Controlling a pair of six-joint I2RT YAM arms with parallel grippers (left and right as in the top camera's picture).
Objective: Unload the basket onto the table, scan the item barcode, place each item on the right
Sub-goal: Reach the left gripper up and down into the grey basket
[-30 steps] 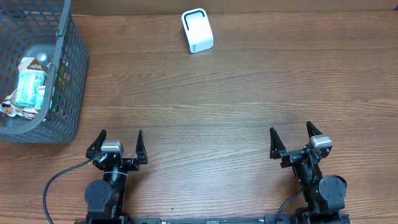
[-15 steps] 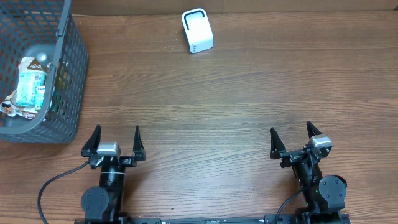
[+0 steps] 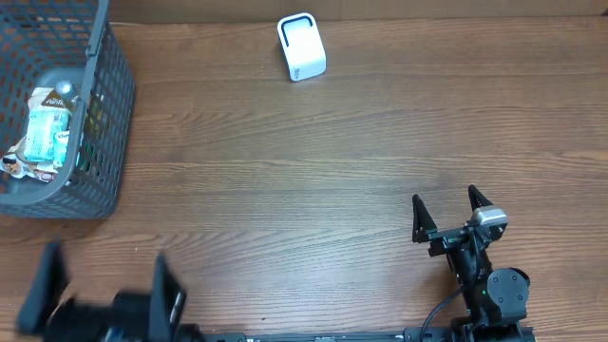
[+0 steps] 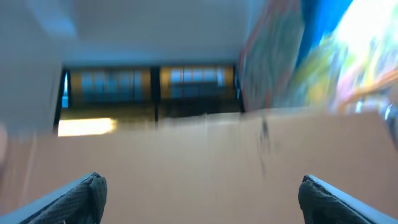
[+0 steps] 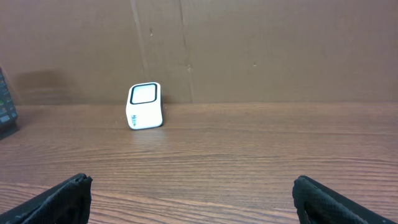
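Observation:
The items lie in a grey mesh basket (image 3: 106, 114) at the far left; on top is a clear bottle with a pale blue label (image 3: 47, 128), among wrappers. No barcode is readable. The white scanner (image 3: 301, 47) stands at the table's back edge, also seen in the right wrist view as the scanner (image 5: 145, 106) ahead and left. My left gripper (image 3: 103, 285) is a motion-blurred shape at the front left corner, jaws wide and empty. Its wrist view is smeared, with both dark fingertips (image 4: 92, 188) far apart. My right gripper (image 3: 444, 198) rests open and empty at the front right.
A brown cardboard wall (image 5: 249, 50) runs behind the table. The basket's dark corner (image 5: 5, 111) shows at the left edge of the right wrist view. Bare wood table (image 3: 313, 171) lies between the grippers and the scanner.
The left arm has swung quickly left and toward the front edge, now blurred and partly out of frame. Its jaws stay wide. The right arm, scanner and basket have not moved.

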